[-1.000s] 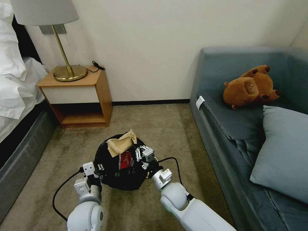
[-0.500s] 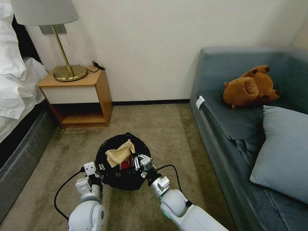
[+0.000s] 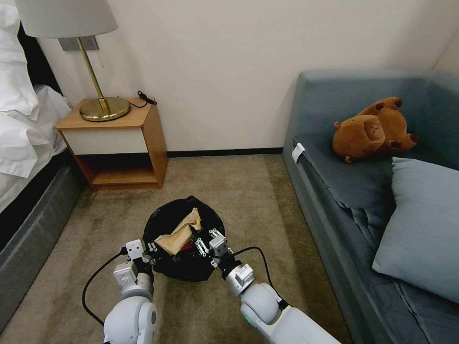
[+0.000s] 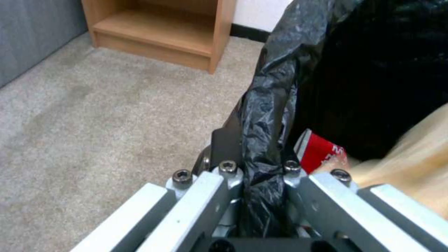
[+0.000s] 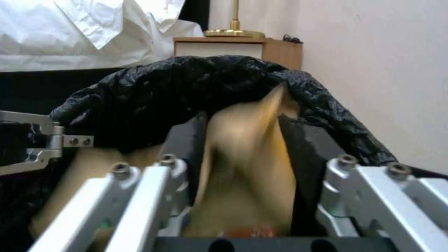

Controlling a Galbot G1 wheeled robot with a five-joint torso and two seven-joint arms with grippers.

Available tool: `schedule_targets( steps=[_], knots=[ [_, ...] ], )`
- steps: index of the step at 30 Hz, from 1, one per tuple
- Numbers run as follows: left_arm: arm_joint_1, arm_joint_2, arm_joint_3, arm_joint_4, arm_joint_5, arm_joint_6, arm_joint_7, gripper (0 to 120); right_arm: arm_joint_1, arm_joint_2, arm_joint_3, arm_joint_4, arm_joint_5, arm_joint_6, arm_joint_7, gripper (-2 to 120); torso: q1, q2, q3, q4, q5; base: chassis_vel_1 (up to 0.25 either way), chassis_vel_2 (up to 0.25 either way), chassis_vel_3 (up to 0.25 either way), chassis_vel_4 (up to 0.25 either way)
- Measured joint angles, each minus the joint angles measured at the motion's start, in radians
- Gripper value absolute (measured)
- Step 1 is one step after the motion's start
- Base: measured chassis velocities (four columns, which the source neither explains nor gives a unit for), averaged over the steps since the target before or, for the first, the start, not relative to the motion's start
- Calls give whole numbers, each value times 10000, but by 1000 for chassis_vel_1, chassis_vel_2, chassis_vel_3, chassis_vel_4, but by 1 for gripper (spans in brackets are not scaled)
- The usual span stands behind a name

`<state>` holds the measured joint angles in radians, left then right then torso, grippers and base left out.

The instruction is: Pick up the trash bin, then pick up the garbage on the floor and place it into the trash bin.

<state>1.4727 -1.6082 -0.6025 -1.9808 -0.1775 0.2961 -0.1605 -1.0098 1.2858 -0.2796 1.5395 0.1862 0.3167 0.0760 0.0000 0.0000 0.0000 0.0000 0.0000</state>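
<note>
The trash bin [image 3: 174, 267], lined with a crinkly black bag [image 4: 275, 87], stands on the carpet just ahead of me. My left gripper [image 3: 147, 252] is shut on the bag-covered rim [image 4: 260, 167] at the bin's left side. A crumpled brown paper bag [image 3: 180, 231] lies inside the bin on top of a red-white snack wrapper [image 4: 322, 154]. My right gripper [image 3: 206, 240] hangs open over the bin's right rim. The paper bag [image 5: 247, 157] shows blurred just beyond its spread fingers [image 5: 161, 175], loose from them.
A wooden nightstand [image 3: 119, 143] with a brass lamp [image 3: 103, 107] stands at the back left, next to a bed [image 3: 24, 129]. A blue-grey sofa [image 3: 363, 191] with a brown plush toy [image 3: 373, 131] and a cushion [image 3: 423, 224] runs along the right. Carpet lies around the bin.
The paper bag has sunk from above the rim down into the bin. My right gripper has moved lower; the bin and my left arm sit in about the same place.
</note>
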Motion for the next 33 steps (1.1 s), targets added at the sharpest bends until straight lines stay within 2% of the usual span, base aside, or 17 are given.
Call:
schedule_targets(
  steps=[1,3,4,6,7,11,12,16,33],
  knots=[
    [0,0,0,0,0,0,0,1,0,0,0,0,0,0,0,42,0,0,0,0,0,0,0,0,0],
    [-12,0,3,0,0,13,-8,1,3,5,1,5,0,-6,0,53,0,0,0,0,0,0,0,0,0],
    [-12,0,3,0,0,13,-8,1,3,5,1,5,0,-6,0,53,0,0,0,0,0,0,0,0,0],
    [-15,0,14,0,-1,18,-29,1,1,18,17,-6,-26,-6,0,64,0,0,0,1,0,0,0,0,0],
    [-15,0,14,0,-1,18,-29,1,1,18,17,-6,-26,-6,0,64,0,0,0,1,0,0,0,0,0],
    [-6,0,41,-23,-5,26,-42,1,-64,27,26,3,-87,-10,24,85,0,0,0,0,0,0,0,0,0],
    [-6,0,41,-23,-5,26,-42,1,-64,27,26,3,-87,-10,24,85,0,0,0,0,0,0,0,0,0],
    [27,0,41,-49,-10,27,-43,1,-65,24,46,57,-98,-32,61,98,0,0,0,0,0,0,0,0,0],
    [-29,109,-69,-219,-170,186,-69,1,102,7,433,273,-58,-165,199,100,0,0,0,0,0,0,0,0,0]
  ],
)
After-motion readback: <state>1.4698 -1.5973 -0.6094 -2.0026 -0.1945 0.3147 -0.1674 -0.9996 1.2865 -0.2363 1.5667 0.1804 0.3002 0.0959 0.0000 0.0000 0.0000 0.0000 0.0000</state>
